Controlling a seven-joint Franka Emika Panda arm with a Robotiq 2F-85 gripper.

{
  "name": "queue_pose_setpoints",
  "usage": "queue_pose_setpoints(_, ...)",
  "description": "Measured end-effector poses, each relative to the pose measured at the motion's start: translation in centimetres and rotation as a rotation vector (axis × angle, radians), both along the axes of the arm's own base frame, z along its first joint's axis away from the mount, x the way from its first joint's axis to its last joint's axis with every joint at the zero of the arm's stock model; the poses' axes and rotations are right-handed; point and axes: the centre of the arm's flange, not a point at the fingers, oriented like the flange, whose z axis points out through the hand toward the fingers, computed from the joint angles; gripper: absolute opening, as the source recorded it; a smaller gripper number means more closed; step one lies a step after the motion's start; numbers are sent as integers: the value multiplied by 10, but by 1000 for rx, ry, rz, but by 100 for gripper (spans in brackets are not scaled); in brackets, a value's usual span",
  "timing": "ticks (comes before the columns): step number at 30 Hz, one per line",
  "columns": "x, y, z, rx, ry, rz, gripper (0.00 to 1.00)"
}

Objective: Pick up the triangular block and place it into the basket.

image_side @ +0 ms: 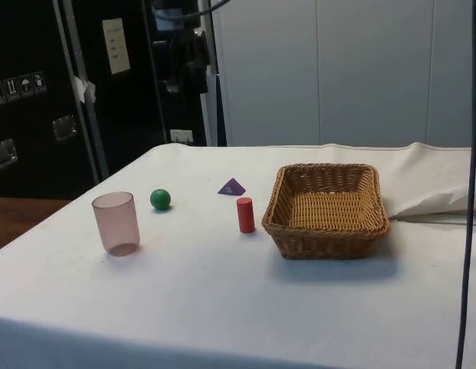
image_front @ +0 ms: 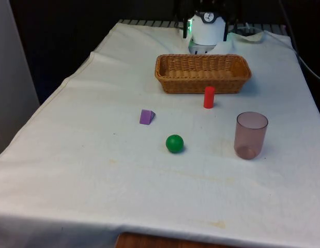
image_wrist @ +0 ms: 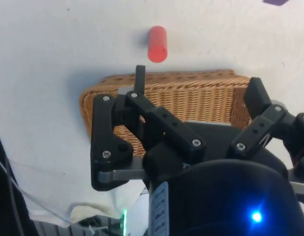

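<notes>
The purple triangular block (image_front: pixel 147 117) lies on the white cloth, towards the front view's left of the green ball, and it also shows in the side view (image_side: pixel 231 187). The woven basket (image_front: pixel 201 85) stands empty further back on the table (image_side: pixel 330 242). In the wrist view my gripper (image_wrist: pixel 197 86) hangs open high above the basket (image_wrist: pixel 191 101), with nothing between its fingers. A purple corner of the block (image_wrist: pixel 277 2) peeks in beyond the basket, well away from the gripper.
A red cylinder (image_front: pixel 209 97) stands upright just in front of the basket (image_side: pixel 245 214) (image_wrist: pixel 157 44). A green ball (image_front: pixel 174 143) rests near the block. A translucent pink cup (image_front: pixel 250 135) stands at the front view's right.
</notes>
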Motion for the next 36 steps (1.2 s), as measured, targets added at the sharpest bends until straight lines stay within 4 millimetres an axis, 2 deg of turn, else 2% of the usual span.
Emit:
queue_pose_setpoints(15, -6, -50, -35, -24, -23, 3, 100)
queue_pose_setpoints(29, -7, -84, -59, -50, -41, 37, 100)
queue_pose_setpoints(36, -12, -94, -72, -59, -49, 47, 100)
